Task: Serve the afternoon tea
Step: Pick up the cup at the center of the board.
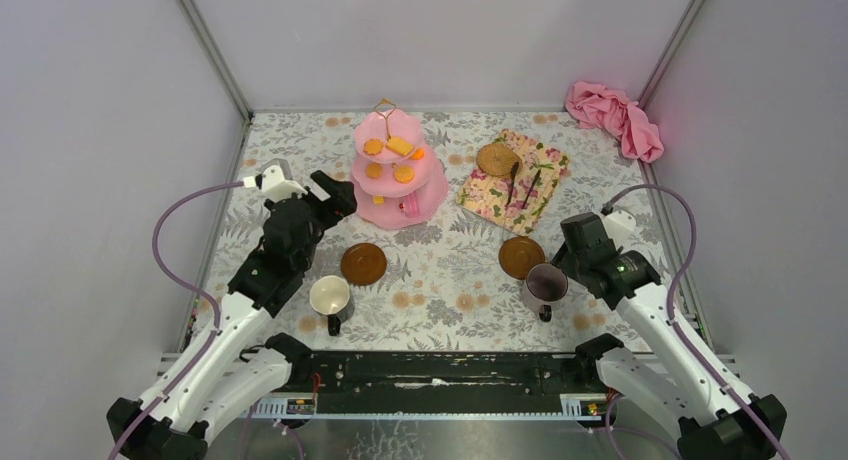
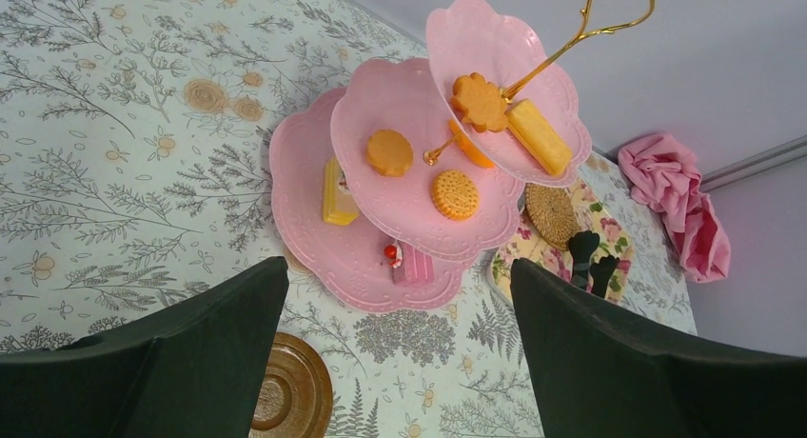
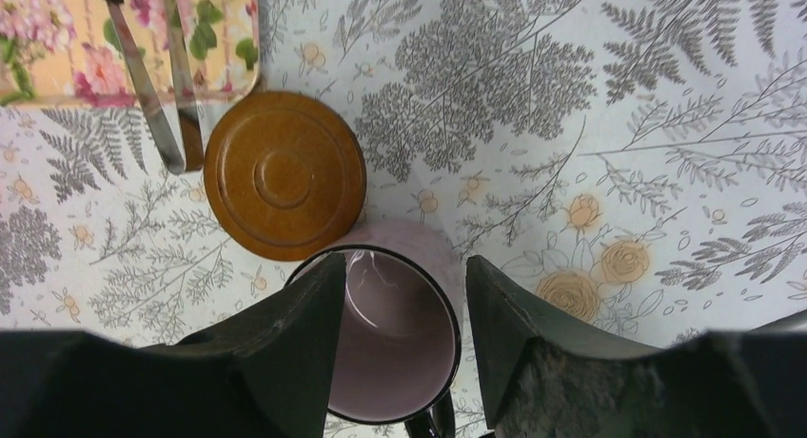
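Note:
The pink three-tier cake stand [image 1: 400, 175] [image 2: 362, 257] stands at the back centre, with orange and yellow biscuits [image 1: 403, 173] [image 2: 455, 194] on its tiers. My left gripper [image 1: 335, 195] [image 2: 398, 267] hangs open just left of it and in front, holding nothing. A white mug [image 1: 329, 296] stands near the left saucer [image 1: 363, 264] [image 2: 295, 390]. The purple mug [image 1: 546, 283] [image 3: 409, 343] stands beside the right saucer [image 1: 521, 256] [image 3: 284, 174]. My right gripper [image 1: 565, 260] [image 3: 404, 259] is open over the purple mug. One finger is over its mouth, the other just outside its wall.
A floral tray [image 1: 540, 205] at the back right carries a woven coaster [image 1: 497, 160] and slim black tongs [image 1: 520, 183] [image 3: 143, 86]. A pink cloth [image 1: 615, 115] lies bunched in the far right corner. Grey walls close the table on three sides.

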Controlling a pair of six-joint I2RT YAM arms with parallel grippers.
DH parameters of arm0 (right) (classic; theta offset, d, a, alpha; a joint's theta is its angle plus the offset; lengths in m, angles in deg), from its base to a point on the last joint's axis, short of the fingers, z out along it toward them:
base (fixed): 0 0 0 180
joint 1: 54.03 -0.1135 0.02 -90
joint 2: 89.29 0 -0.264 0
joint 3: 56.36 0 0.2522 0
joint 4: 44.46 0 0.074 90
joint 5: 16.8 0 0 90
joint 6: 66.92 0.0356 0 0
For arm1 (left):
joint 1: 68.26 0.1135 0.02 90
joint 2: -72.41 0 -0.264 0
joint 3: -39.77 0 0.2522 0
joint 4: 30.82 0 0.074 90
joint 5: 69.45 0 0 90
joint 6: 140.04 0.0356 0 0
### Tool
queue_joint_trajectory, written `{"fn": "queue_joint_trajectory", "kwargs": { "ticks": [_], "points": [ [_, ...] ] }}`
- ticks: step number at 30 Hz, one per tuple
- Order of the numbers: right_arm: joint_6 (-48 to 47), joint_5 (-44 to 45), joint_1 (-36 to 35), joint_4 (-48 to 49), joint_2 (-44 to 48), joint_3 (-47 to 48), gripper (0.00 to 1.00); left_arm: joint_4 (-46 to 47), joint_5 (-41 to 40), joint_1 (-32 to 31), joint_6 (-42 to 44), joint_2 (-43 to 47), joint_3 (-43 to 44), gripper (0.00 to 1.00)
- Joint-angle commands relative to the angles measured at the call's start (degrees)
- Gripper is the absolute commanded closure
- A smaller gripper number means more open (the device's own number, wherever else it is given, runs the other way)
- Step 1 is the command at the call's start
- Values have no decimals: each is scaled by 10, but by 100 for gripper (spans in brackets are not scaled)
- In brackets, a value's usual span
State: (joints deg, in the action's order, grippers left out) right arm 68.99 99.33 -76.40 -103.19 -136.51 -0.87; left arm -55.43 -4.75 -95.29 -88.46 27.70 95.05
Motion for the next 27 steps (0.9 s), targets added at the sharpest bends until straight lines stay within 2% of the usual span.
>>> {"fn": "queue_joint_trajectory", "kwargs": {
  "ticks": [1,13,19,25,27],
  "points": [
    [50,-4,-27,-24,-10,-6,44,-6,6,-7,13,12,23,6],
    [104,0,-59,-46,-26,-33,44,-20,34,-13,12,23,45,7],
    [125,-16,-63,-27,-15,-70,44,-19,36,-18,12,23,42,7],
    [130,-34,-64,19,-31,-99,51,-18,34,-22,16,19,39,7],
    [129,-32,-64,23,-38,-100,56,-19,32,-22,18,22,38,6]
  ]
}}
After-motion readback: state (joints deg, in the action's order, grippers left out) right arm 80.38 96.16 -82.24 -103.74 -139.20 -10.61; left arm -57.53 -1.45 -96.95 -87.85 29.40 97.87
